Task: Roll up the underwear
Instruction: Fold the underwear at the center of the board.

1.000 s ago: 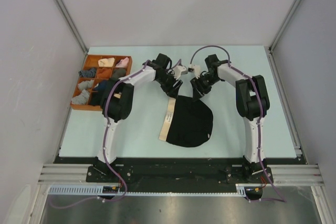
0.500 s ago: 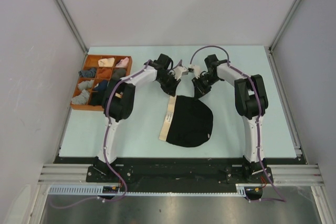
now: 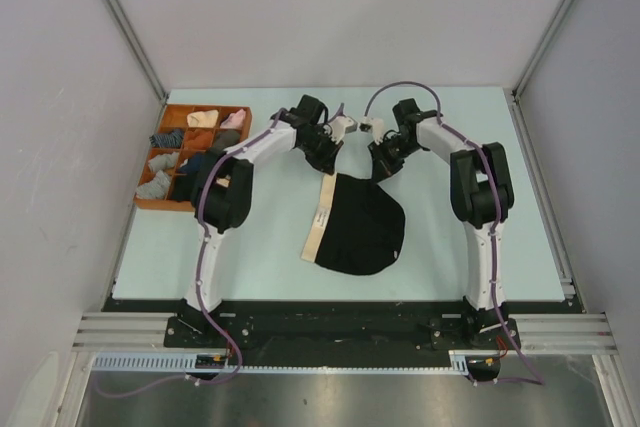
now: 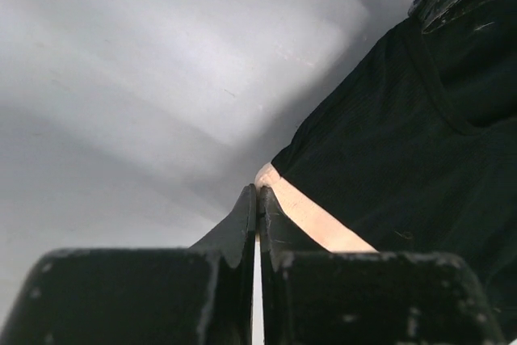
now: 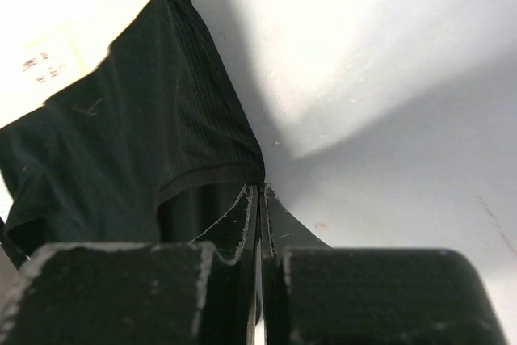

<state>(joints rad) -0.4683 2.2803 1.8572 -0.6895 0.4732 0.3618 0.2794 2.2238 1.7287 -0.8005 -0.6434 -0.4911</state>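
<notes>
Plain grey walls (image 3: 330,7) enclose a pale mint table (image 3: 260,247) on three sides. Aluminium rails (image 3: 120,329) run along its near edge under even light.

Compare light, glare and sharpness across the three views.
Top external: even light, sharp, but the underwear reads as flat black. Left wrist: the left end effector is blurred up close; a soft shadow borders the underwear. Right wrist: glare bleaches the upper left corner; fabric ribbing is crisp.

Left end effector (image 4: 257,199), right end effector (image 5: 258,195): seemingly clamped.
</notes>
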